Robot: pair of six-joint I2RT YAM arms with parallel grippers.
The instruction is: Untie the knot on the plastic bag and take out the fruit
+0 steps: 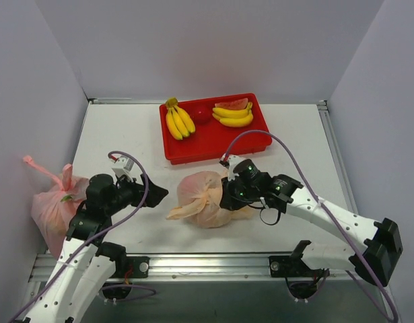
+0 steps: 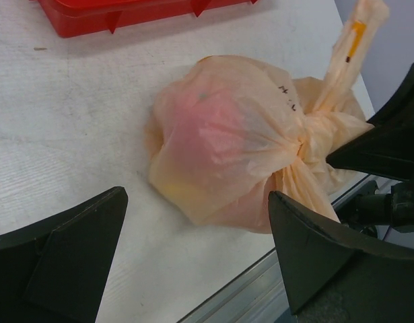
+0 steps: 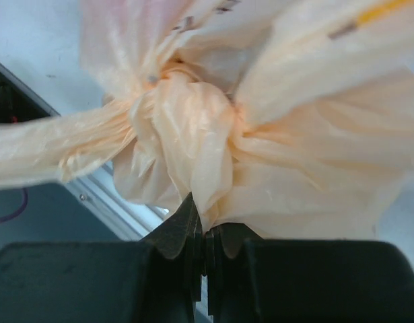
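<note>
The peach-orange plastic bag (image 1: 205, 198) lies on the table in front of the red tray, still tied. Its knot (image 3: 186, 108) fills the right wrist view, and one loose handle (image 3: 52, 145) stretches to the left. My right gripper (image 3: 205, 229) is shut on a fold of the bag's film just under the knot. The fruit shows only as red (image 2: 193, 121) and yellow (image 2: 173, 188) blurs through the film. My left gripper (image 2: 196, 249) stands wide open a little left of the bag, nothing between its fingers (image 2: 72, 256). The knot (image 2: 302, 141) faces its right side.
A red tray (image 1: 207, 142) at the back holds two banana bunches (image 1: 178, 120) and a watermelon slice (image 1: 232, 103). A pinker knotted bag (image 1: 55, 208) rests against the left wall. The metal rail (image 1: 213, 266) marks the near edge close in front of the bag.
</note>
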